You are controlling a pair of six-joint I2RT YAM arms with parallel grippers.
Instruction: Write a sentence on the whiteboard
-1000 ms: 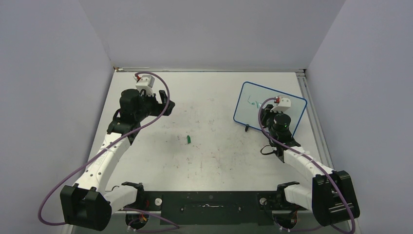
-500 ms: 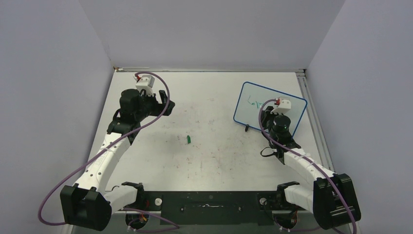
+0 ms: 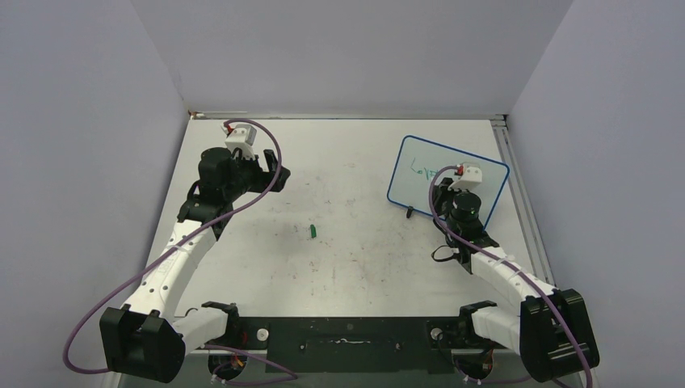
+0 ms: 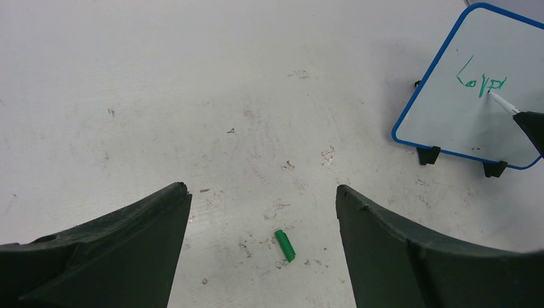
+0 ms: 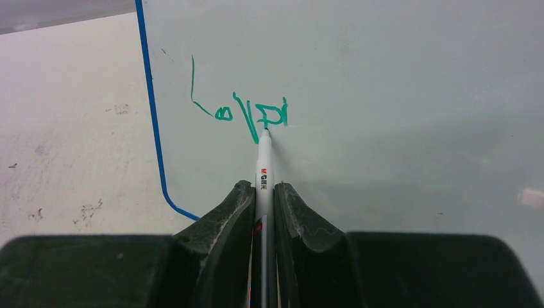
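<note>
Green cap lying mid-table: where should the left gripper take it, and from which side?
Take the green cap across its middle, straight down from above. It's a short cylinder lying flat with nothing crowding it, so turn the open left gripper to close across its narrow width.

You can read green lettering (image 5: pixel 223 115) "Lov…" on the whiteboard (image 5: pixel 398 96) just ahead of the right tool (image 5: pixel 264 187); its marker (image 5: pixel 263 157) says "M&G".

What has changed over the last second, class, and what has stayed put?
The right end effector, shut on the marker, edged slightly across the whiteboard, and the green sentence gained strokes. The left end effector, open, the green cap and the whiteboard stayed put.
</note>
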